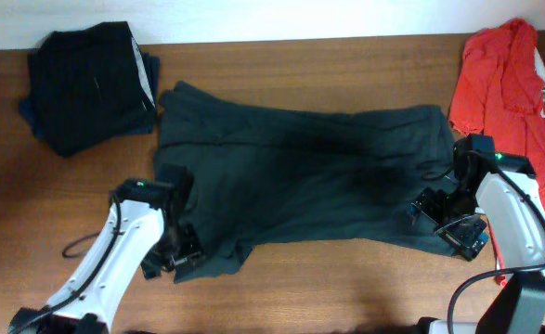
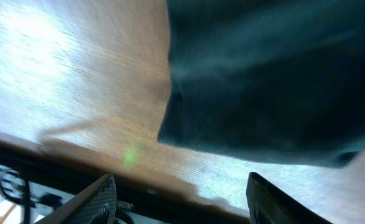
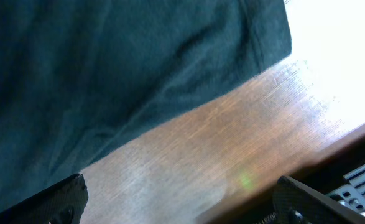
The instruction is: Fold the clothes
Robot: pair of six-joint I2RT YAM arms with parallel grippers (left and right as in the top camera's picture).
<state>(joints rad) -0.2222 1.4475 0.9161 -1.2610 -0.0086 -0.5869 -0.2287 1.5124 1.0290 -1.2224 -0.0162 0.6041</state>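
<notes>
A dark charcoal T-shirt (image 1: 300,176) lies spread flat across the middle of the wooden table (image 1: 346,278); no lettering shows. My left gripper (image 1: 184,252) is at the shirt's front-left corner. In the left wrist view it (image 2: 182,202) is open and empty over bare wood, with the shirt's edge (image 2: 275,74) just ahead. My right gripper (image 1: 439,221) is at the shirt's front-right corner. In the right wrist view it (image 3: 182,202) is open and empty over wood, with the shirt's hem (image 3: 107,68) just ahead.
A red shirt (image 1: 499,79) lies crumpled at the back right, close to my right arm. Folded dark garments (image 1: 86,83) are stacked at the back left. The table's front edge runs just behind both grippers. A cable (image 1: 77,246) loops beside my left arm.
</notes>
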